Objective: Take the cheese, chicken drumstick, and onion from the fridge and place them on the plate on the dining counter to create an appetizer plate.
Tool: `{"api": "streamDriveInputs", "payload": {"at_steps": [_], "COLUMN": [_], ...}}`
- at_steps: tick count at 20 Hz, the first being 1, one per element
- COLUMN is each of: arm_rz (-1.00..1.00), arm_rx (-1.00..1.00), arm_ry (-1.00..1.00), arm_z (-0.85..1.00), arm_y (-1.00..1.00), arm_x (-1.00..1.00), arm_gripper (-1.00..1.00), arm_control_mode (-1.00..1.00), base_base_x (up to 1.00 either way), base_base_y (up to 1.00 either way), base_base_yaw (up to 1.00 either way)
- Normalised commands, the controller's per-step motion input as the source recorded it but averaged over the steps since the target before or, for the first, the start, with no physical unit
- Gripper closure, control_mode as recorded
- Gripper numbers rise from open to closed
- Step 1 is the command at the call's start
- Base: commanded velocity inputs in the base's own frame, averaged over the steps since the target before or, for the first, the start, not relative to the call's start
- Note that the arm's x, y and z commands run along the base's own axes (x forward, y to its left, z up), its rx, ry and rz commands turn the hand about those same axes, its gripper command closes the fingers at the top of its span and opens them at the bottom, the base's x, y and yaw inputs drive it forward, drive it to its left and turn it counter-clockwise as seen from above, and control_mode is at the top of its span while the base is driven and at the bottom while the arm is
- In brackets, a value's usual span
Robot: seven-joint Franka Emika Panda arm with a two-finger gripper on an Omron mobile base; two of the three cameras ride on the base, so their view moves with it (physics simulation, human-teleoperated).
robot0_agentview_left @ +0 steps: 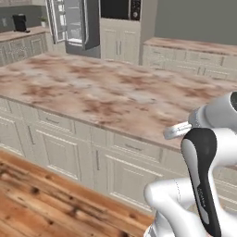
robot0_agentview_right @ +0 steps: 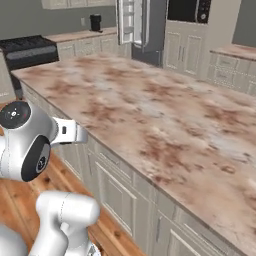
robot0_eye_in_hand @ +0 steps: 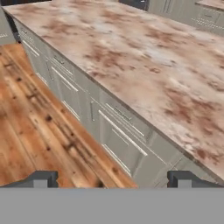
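Note:
The dining counter (robot0_agentview_left: 106,88) (robot0_agentview_right: 165,110) (robot0_eye_in_hand: 144,52), a brown-and-cream marbled top on cream panelled cabinets, spreads in front of me. Beyond its far side stands the grey fridge (robot0_agentview_left: 74,23) (robot0_agentview_right: 136,22) with its doors swung open and white shelves showing. In the hand view my gripper (robot0_eye_in_hand: 113,181) hangs over the counter's near edge and the floor, open, with its two dark fingertips (robot0_eye_in_hand: 41,179) far apart and nothing between them. The cheese, chicken drumstick, onion and plate are out of view.
A black stove (robot0_agentview_right: 27,50) stands at the back left, with a coffee machine (robot0_agentview_left: 19,22) (robot0_agentview_right: 95,22) on the rear counter. A microwave (robot0_agentview_left: 120,9) (robot0_agentview_right: 189,10) is built in beside the fridge. Wooden floor (robot0_eye_in_hand: 35,131) runs along the counter's cabinets.

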Motion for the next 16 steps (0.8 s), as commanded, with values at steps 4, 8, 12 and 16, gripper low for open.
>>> {"api": "streamDriveInputs", "payload": {"at_steps": [4,8,12,16], "arm_rz": [0.0,0.0,0.0,0.0], "arm_rx": [0.0,0.0,0.0,0.0], "arm_ry": [0.0,0.0,0.0,0.0], "arm_z": [0.0,0.0,0.0,0.0], "arm_y": [0.0,0.0,0.0,0.0], "arm_x": [0.0,0.0,0.0,0.0], "arm_gripper": [-1.0,-1.0,-1.0,-1.0], "arm_control_mode": [1.0,1.0,1.0,1.0], "base_base_x": [0.38,0.27,0.33,0.41], "base_base_y": [1.0,1.0,1.0,1.0], "base_base_yaw": [-0.05,0.0,0.0,0.0]}}
